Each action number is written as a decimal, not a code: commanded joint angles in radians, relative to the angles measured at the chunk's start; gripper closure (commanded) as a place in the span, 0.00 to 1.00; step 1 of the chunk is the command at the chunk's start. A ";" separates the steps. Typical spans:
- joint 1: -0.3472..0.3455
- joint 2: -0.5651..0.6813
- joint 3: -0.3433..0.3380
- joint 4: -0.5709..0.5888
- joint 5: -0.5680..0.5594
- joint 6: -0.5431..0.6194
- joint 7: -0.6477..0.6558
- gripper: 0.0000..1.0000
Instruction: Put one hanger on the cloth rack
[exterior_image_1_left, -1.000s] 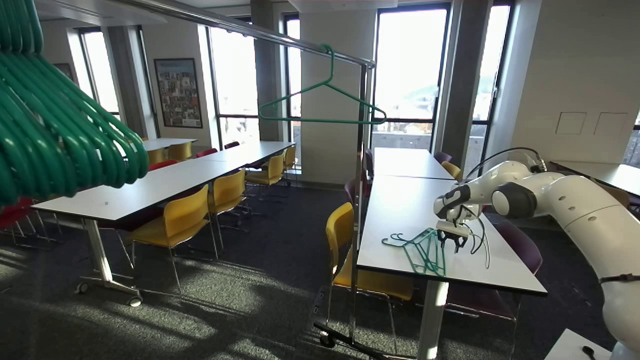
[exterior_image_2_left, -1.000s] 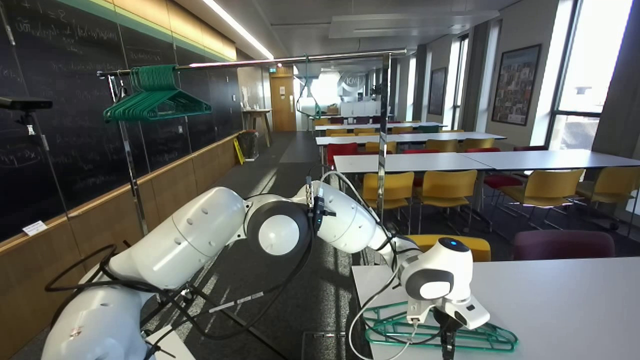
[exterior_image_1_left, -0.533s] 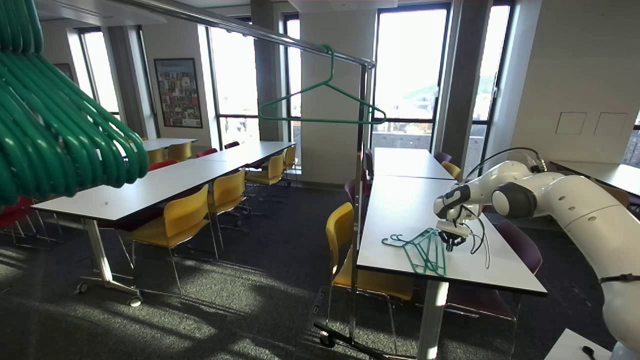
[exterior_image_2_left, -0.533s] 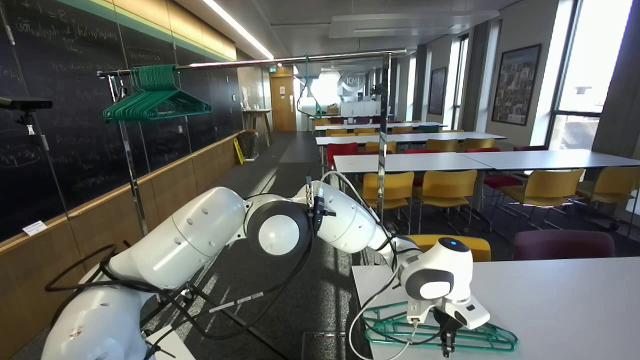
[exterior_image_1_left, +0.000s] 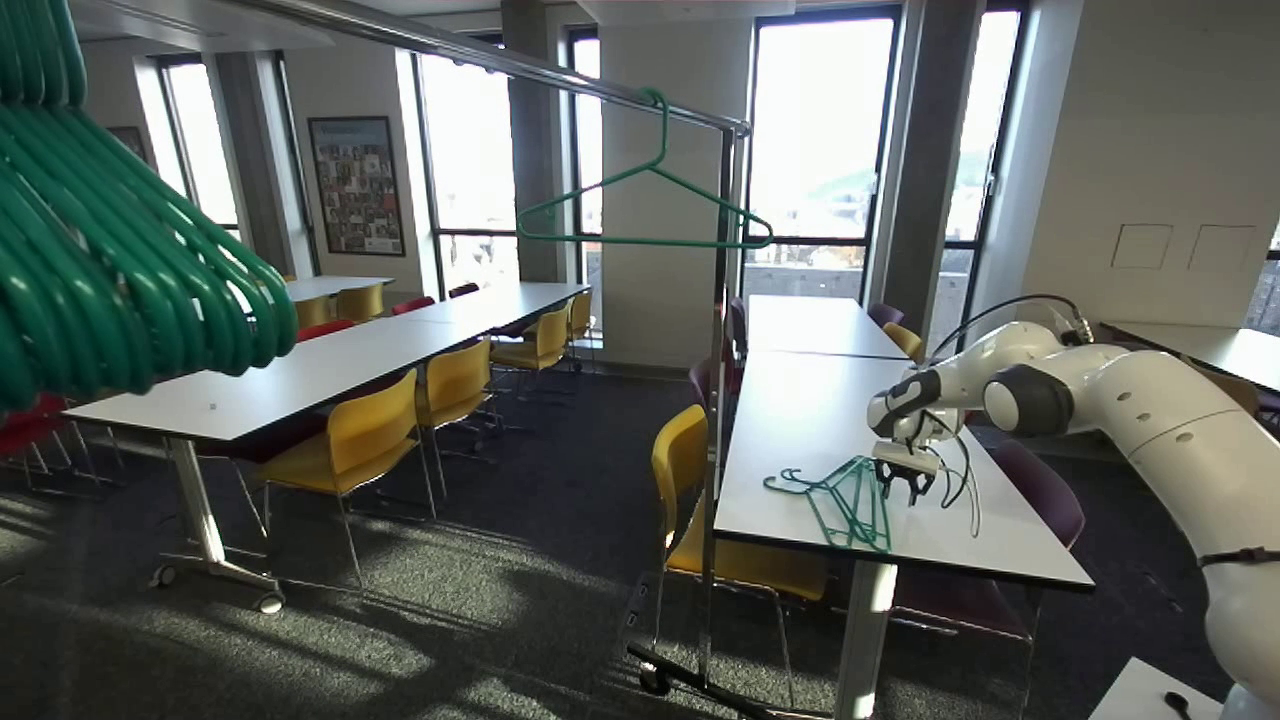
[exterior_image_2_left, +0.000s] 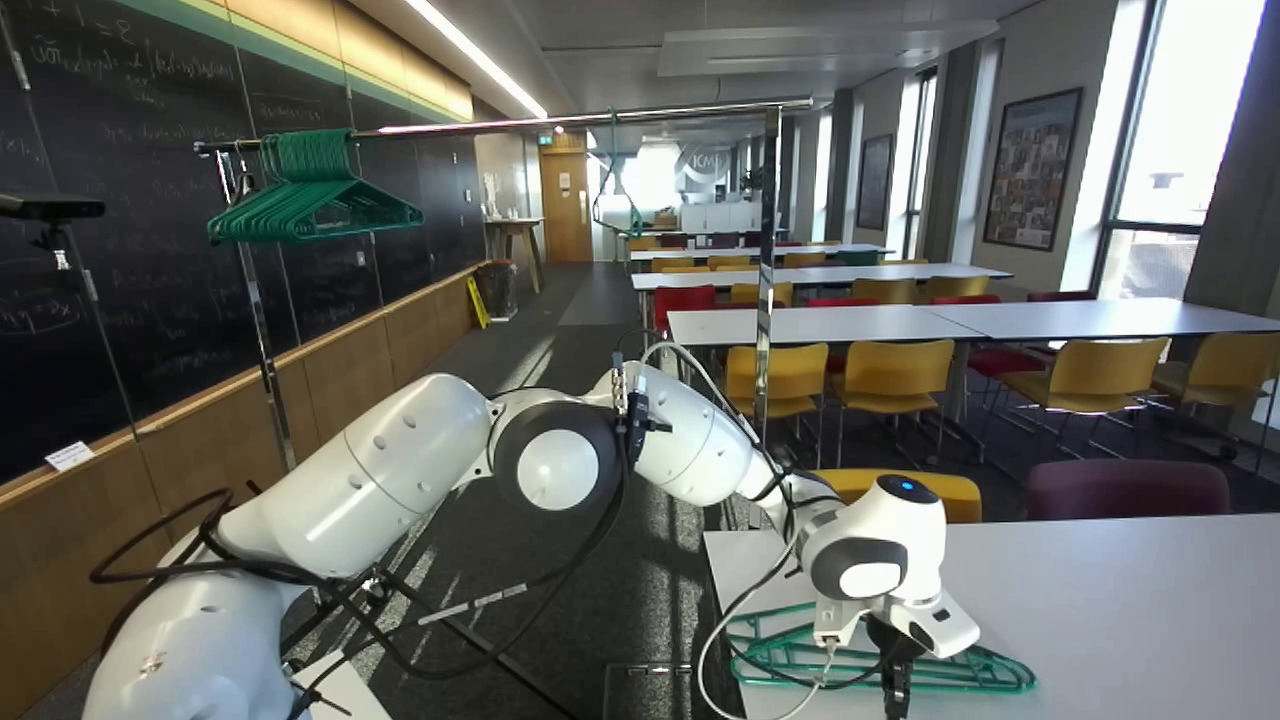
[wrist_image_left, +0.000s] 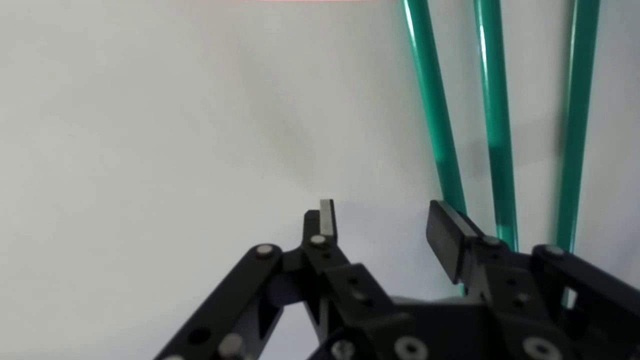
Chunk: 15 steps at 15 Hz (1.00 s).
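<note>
Several green hangers (exterior_image_1_left: 850, 508) lie overlapping on the white tabletop (exterior_image_1_left: 800, 410); in an exterior view their hooks point left and their long bottom bars run near to far. Just right of them, the tool (wrist_image_left: 382, 225) has its fingers (wrist_image_left: 442, 242) spread, bare tabletop between; in the wrist view the right finger crosses the leftmost bar, contact unclear. The cloth rack (exterior_image_1_left: 720, 320) stands just left of the tabletop.
</note>
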 joint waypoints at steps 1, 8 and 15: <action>-0.016 -0.026 0.015 -0.015 0.017 -0.029 -0.029 0.14; -0.016 -0.033 0.019 -0.019 0.018 -0.027 -0.035 0.00; -0.009 -0.024 0.021 -0.011 0.014 -0.033 -0.030 0.00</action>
